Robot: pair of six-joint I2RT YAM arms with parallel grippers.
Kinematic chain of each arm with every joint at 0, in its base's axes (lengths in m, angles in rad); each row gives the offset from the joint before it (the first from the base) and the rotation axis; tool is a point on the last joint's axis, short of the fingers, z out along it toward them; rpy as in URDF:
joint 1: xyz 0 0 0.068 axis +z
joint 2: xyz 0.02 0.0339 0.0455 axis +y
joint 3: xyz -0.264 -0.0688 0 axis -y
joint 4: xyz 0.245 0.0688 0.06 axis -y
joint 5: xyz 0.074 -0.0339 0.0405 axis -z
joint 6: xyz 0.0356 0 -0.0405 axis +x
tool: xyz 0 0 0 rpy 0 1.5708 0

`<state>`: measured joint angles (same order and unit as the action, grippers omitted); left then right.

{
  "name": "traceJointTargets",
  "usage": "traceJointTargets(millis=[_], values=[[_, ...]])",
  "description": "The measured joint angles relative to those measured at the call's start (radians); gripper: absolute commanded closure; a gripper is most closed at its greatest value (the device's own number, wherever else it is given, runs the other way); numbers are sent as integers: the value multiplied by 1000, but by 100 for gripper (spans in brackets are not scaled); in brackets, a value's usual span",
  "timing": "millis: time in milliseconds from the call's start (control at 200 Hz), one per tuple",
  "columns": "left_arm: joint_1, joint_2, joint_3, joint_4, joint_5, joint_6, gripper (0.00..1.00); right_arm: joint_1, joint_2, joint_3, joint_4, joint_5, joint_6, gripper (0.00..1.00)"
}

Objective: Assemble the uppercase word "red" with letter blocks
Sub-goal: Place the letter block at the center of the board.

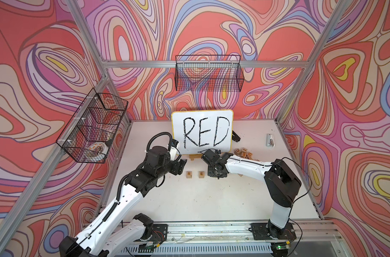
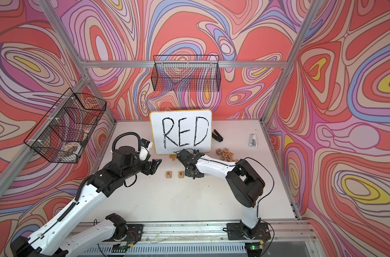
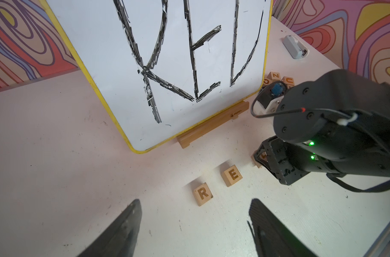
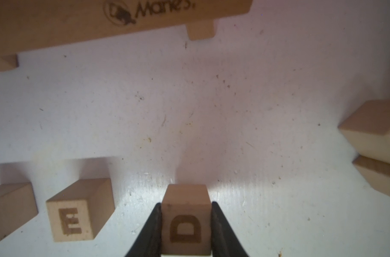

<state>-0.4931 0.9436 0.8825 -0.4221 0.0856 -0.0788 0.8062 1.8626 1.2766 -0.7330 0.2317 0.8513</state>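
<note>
- Your right gripper (image 4: 186,207) is closed on the D block (image 4: 186,231). Its two black fingers (image 4: 151,231) press the two opposite side faces of the block, and the face with the D looks up to the wrist camera.
- The D block sits right at the tips of these fingers and sticks out a little beyond them. It is very low over the table (image 4: 212,111); if it already touches the table, I cannot tell.
- The E block (image 4: 70,220) lies just beside the right fingers, on the side of your left arm. A small gap separates it from the D block, so they do not touch.
- The R block (image 3: 202,193) lies beyond the E block (image 3: 231,175), farther from the right fingers. In both top views the R block (image 1: 189,174) and the E block (image 1: 201,174) stand in one row with a gap between them.
- On the opposite side of the right fingers, near but apart, lie the spare letter blocks (image 1: 244,153).
- Ahead of the right fingertips is the wooden stand (image 4: 100,22) that carries the white board (image 1: 202,131).
- Your left gripper (image 3: 196,200) has its fingers (image 3: 122,229) spread apart and holds nothing.
- The R block lies just in front of the left fingertips, not between them; the E block is a bit farther ahead.
</note>
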Motion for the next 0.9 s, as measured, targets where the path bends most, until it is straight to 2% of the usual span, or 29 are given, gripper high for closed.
traceJointTargets(millis=[896], values=[[0, -2, 0, 0, 0, 0, 21, 0, 66, 51, 4, 19, -57, 79]])
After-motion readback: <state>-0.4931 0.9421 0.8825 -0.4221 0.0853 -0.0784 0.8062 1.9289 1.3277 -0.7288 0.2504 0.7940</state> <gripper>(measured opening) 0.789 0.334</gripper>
